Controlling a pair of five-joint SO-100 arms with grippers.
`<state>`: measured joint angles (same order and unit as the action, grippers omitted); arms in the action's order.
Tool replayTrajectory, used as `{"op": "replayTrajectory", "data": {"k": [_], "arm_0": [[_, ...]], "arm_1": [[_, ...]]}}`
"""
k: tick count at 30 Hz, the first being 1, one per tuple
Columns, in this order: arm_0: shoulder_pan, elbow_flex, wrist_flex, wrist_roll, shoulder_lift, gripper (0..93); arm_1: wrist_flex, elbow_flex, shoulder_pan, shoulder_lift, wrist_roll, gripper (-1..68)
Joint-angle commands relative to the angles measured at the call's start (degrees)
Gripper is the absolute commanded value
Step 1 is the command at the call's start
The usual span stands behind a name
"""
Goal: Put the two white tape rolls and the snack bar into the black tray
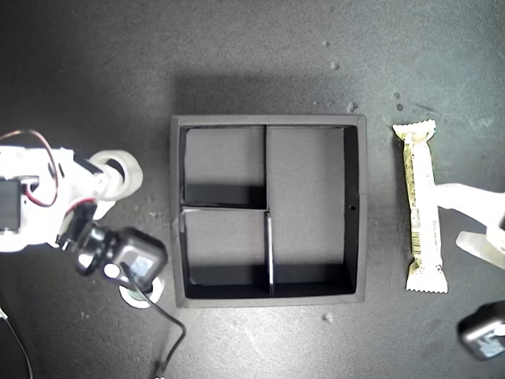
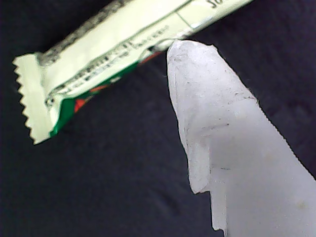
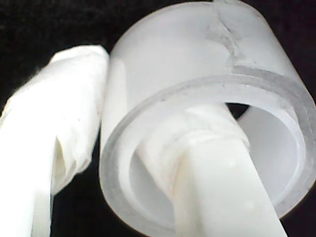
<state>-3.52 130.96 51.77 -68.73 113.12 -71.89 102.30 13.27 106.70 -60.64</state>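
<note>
The pale snack bar (image 1: 420,207) has zigzag ends; my first gripper (image 1: 471,217) straddles it, jaws wide. My second gripper (image 1: 106,180) pinches the all-white tape roll's (image 1: 120,172) wall.

Our second tape roll (image 1: 140,294) hides under the arm's black camera (image 1: 126,257) near the worktop's front edge — only a sliver shows; my first gripper (image 1: 483,223) runs off the exterior view's right edge.

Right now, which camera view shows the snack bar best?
The exterior view: the whole snack bar lies flat outside the black tray, at that view's right, with both crimped ends visible. The first wrist view shows only one crimped end, close and partly behind a finger of my first gripper. The second wrist view does not show it.
</note>
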Motion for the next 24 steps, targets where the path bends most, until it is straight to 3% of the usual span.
{"op": "replayTrajectory", "data": {"k": [1, 4, 7, 13, 17, 24], "arm_0": [[-0.09, -0.35, 0.88, -0.62, 3.34, 0.0], [-0.09, -0.35, 1.58, -0.88, 4.31, 0.0], [-0.18, -0.35, 1.67, -1.05, 4.57, 0.0], [0.26, -3.16, 2.99, -0.26, 2.2, 0.0], [-0.09, -6.24, 4.92, 0.35, 0.79, 0.0], [0.26, -12.13, 11.16, 1.93, 1.76, 0.0]], "arm_1": [[-1.32, -3.34, 0.0, -2.46, 33.4, 25.4], [-1.58, -3.08, -3.34, -2.46, 24.61, 23.2], [-2.64, -4.04, -9.23, -2.29, 0.62, 22.4], [-6.94, -4.83, -10.81, -2.37, -26.1, 17.1], [-6.77, -3.6, -11.78, -2.46, -22.76, 17.8], [-6.68, -4.39, -8.35, -2.55, -2.37, 22.6]]}}
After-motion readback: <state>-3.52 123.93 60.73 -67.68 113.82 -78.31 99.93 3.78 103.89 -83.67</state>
